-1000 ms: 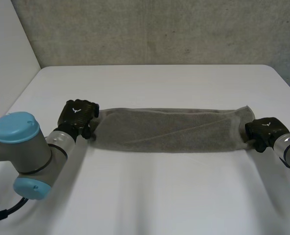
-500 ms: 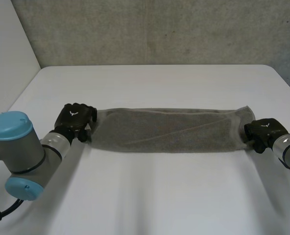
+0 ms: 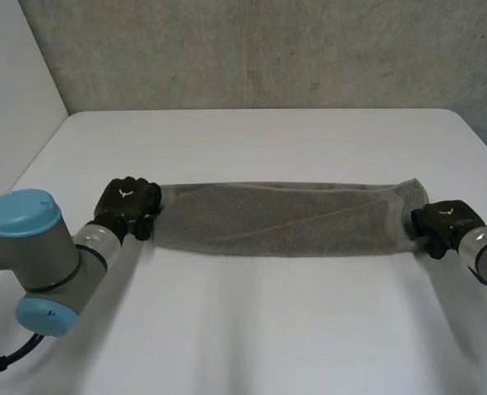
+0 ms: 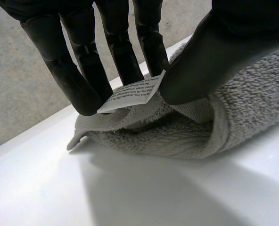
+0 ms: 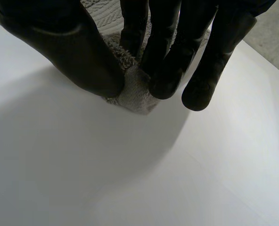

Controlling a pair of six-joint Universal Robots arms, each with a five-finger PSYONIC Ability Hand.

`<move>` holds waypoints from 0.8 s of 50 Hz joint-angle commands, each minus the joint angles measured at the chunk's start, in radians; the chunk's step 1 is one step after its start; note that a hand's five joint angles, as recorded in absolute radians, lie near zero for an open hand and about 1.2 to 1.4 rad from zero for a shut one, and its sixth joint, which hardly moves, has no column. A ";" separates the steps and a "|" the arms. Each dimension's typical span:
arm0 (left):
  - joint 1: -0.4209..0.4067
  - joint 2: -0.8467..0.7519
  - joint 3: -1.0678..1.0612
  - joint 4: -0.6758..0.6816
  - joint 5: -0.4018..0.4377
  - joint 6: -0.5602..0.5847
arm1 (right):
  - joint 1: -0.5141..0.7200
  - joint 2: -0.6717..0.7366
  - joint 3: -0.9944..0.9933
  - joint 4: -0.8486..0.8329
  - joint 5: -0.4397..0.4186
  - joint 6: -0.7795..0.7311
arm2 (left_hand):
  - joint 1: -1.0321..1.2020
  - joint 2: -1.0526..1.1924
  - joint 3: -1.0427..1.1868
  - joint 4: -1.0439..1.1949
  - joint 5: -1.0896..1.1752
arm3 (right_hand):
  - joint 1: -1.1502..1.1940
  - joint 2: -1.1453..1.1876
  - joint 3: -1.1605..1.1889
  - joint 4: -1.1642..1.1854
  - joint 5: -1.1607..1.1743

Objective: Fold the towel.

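Compared with a second ago, the left hand (image 3: 127,202) sits a little farther out toward its own side and slightly nearer the robot. The towel's end has gone with it, so the grey towel (image 3: 276,218) lies a touch more stretched. The blue cap of the left arm (image 3: 30,247) has shifted only slightly, and the right hand (image 3: 447,220) is almost where it was.

The towel lies on the white counter (image 3: 252,329) as a long, narrow band, already folded lengthwise. Its long axis runs straight across from one hand to the other, parallel to the counter's far edge, one short end pointing to each hand.

In the left wrist view, the fingers (image 4: 87,70) and thumb (image 4: 215,52) pinch the towel's end, with a white printed label (image 4: 132,92) caught at the fingertips. In the right wrist view, the thumb and fingers close on a small bunched corner of the towel, just above the counter.
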 commanded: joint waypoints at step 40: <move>0.113 0.109 -0.084 0.066 0.011 -0.009 | -0.046 0.000 -0.015 -0.011 0.005 0.009 | -0.460 -0.484 -0.568 -0.533 -0.677 | 0.064 0.082 0.052 0.050 0.054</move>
